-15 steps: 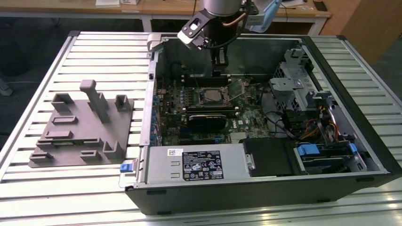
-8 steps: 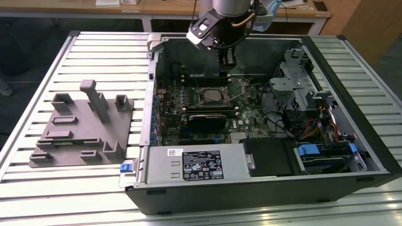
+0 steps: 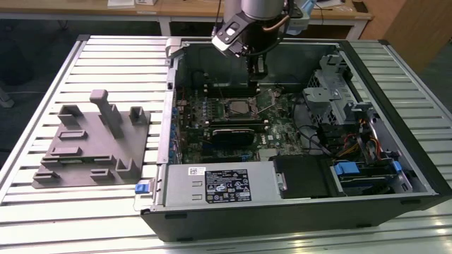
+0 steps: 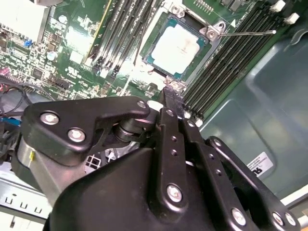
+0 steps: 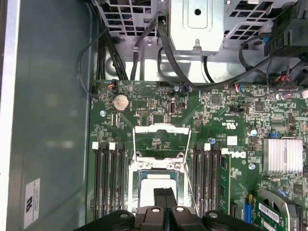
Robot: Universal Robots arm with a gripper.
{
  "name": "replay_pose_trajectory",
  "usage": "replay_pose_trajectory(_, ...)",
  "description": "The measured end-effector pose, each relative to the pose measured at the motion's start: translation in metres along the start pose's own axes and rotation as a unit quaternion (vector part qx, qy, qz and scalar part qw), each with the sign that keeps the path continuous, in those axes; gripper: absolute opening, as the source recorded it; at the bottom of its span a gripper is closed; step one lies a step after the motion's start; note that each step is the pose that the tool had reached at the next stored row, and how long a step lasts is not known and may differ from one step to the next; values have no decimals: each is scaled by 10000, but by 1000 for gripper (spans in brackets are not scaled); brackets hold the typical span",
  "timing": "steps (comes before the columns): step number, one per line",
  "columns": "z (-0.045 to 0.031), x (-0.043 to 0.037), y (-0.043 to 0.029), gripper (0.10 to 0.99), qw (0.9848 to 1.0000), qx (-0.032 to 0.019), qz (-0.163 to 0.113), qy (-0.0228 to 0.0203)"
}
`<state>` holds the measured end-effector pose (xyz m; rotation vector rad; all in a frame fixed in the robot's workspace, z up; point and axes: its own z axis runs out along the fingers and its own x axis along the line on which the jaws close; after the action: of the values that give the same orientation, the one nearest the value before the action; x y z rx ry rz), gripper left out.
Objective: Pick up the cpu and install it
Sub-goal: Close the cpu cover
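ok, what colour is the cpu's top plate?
The cpu has a pale silvery metal top with a thin darker rim. It shows best in the second wrist view.

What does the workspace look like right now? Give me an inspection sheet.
Surface: slatted metal table carrying an open computer case.
Job's things: cpu lying inside the socket frame, which is flipped open.
Clutter: grey tray beside the case, on the exterior view's left.
Grippers: gripper shut, empty, hovering by the socket frame.
Cables: black bundles near the drive cage.
Surroundings: wooden desk behind the table.
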<state>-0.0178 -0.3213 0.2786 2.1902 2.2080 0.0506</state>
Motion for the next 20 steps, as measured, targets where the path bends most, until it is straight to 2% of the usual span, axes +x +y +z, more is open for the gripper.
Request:
replay_pose_trajectory(1,2,-3,13,106,10000,-1,0,1)
replay_pose_trajectory(8,23,-6,242,106,10000,1,0,0)
replay_pose_trajectory(15,53,-6,318,106,10000,1,0,0)
replay_pose_trajectory(20,93,-6,403,106,10000,1,0,0)
